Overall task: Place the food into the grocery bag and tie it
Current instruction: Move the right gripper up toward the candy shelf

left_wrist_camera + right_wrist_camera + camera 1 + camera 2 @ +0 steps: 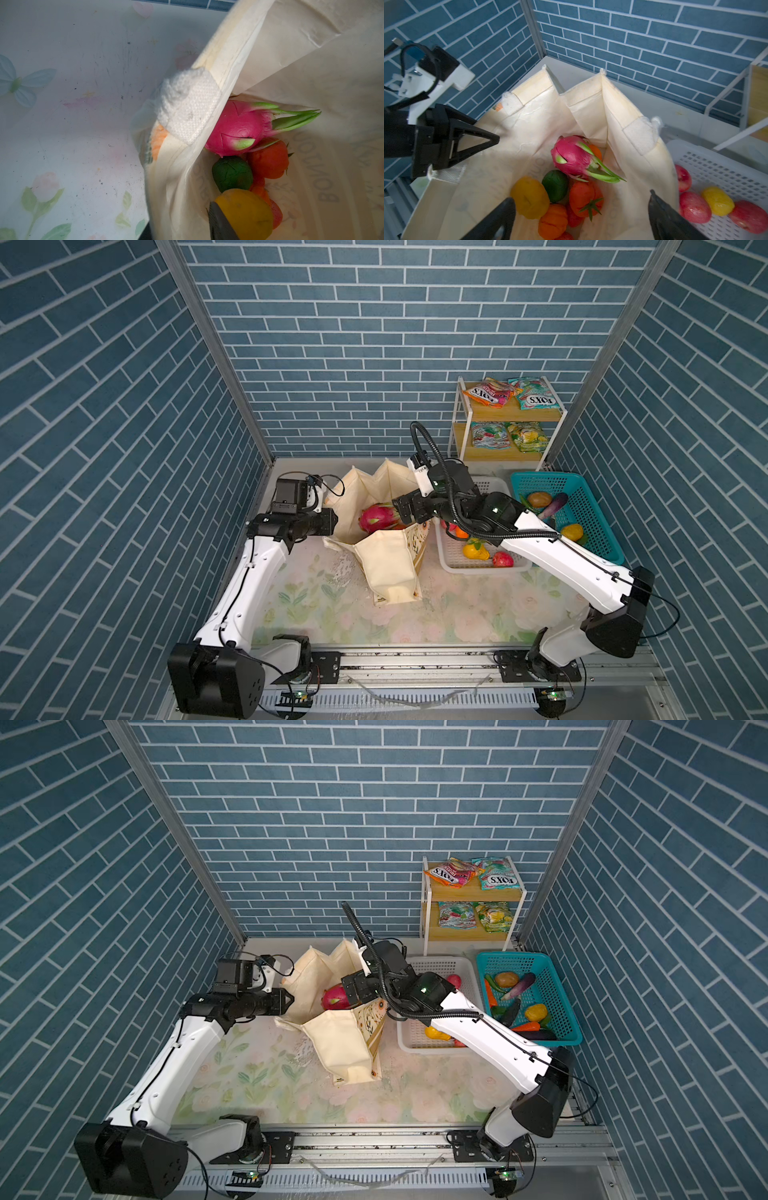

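Observation:
The cream grocery bag [386,568] stands open at mid-table. My left gripper [330,522] is open around its left rim, and in the left wrist view the cloth wall runs between the jaws of that left gripper [182,228]. Inside the bag lie a pink dragon fruit [571,158], a red tomato [583,195], a green fruit [555,185], a yellow piece [529,197] and an orange pumpkin [553,220]. Above the bag's mouth, at its right side, my right gripper [581,216] hangs open with nothing between its fingers. More food lies in the baskets on the right.
A white basket [446,560] right of the bag holds red apples [693,207] and a yellow piece [717,200]. Beyond it a teal basket [602,531] holds vegetables. A two-tier shelf [457,427] at the back right carries FOX'S packets [490,393].

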You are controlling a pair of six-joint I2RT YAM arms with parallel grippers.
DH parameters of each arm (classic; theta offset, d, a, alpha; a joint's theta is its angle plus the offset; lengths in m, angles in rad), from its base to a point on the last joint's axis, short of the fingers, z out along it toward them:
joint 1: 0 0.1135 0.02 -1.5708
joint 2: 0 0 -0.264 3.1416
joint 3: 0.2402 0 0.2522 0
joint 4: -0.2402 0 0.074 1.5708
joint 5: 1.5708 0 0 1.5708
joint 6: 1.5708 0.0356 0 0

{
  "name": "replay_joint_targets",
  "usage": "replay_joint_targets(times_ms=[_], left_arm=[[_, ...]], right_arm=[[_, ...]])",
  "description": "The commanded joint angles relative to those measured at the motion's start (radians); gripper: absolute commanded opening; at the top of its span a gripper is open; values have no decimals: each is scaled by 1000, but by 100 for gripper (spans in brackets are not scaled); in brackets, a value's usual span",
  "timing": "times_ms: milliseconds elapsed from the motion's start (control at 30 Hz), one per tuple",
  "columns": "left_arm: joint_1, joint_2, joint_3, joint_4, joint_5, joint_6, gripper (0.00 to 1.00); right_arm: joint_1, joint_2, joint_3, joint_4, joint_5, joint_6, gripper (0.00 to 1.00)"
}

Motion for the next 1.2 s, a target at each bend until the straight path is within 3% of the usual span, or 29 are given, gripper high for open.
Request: replay_joint_targets(times_ms=[0,100,433,600,833,1167], left_arm=[[-7,-13,-6,-19,-7,10,37],[-7,-14,-6,-18,-8,10,37],[-8,-12,-5,-14,9,5,37],[-8,-17,-4,-14,14,5,37],[-8,-15,-5,-12,17,5,37],[-8,-8,-3,-18,7,11,38]], right_arm=[[-25,-107,-19,66,117,-52,99],[-88,-161,-26,51,130,-29,98],[-461,-204,53,-3,63,102,92],[-610,-131,138,-13,15,140,91],[-776,32,272,7,-175,278,87],[-866,275,459,77,-377,457,81]])
